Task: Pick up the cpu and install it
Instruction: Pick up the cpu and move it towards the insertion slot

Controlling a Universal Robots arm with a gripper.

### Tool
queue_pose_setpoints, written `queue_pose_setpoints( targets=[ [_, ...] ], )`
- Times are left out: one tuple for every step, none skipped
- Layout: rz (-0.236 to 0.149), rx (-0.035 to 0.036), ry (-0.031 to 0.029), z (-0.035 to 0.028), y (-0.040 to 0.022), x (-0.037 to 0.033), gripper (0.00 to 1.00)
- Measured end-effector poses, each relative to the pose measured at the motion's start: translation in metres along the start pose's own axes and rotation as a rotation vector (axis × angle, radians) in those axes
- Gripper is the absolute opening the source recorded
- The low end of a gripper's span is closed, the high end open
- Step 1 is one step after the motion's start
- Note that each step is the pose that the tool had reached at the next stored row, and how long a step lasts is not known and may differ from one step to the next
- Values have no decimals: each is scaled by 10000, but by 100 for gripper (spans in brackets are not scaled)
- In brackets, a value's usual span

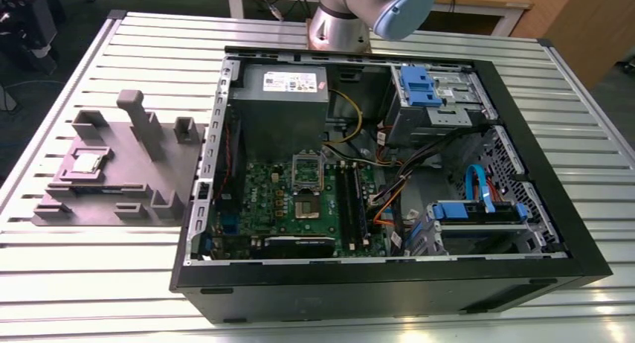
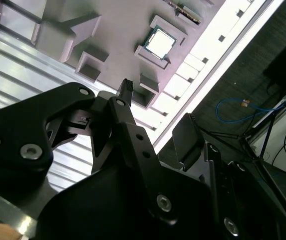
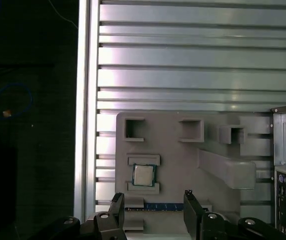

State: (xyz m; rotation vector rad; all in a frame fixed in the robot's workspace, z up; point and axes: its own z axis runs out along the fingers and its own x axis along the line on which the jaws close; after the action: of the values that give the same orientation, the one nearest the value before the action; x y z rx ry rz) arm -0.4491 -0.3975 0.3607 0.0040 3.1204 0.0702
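Observation:
The cpu is a small silvery square chip lying flat in a recess of a grey holder block at the exterior view's left, beside the open computer case. Both wrist views look down on the cpu in its block from well above. My gripper is open, its black fingers spread apart with nothing between them and clear of the chip. Inside the case the green motherboard lies flat with its square socket uncovered.
The slatted metal table has its edge close to the block. The block carries upright posts and empty pockets. The case holds a grey power supply, blue drive bays and loose cables. The arm's base stands behind the case.

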Motion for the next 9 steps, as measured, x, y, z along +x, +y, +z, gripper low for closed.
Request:
queue_pose_setpoints(
  targets=[
    [0,0,0,9,-1,0,59],
    [0,0,0,10,0,0,59],
    [0,-1,-2,11,-1,0,59],
    [0,-1,-2,14,-1,0,59],
    [0,-1,-2,17,-1,0,59],
    [0,-1,-1,20,-1,0,59],
    [0,0,-1,24,-1,1,59],
    [0,-1,-2,29,-1,0,59],
    [0,0,-1,33,-1,1,59]
  ],
)
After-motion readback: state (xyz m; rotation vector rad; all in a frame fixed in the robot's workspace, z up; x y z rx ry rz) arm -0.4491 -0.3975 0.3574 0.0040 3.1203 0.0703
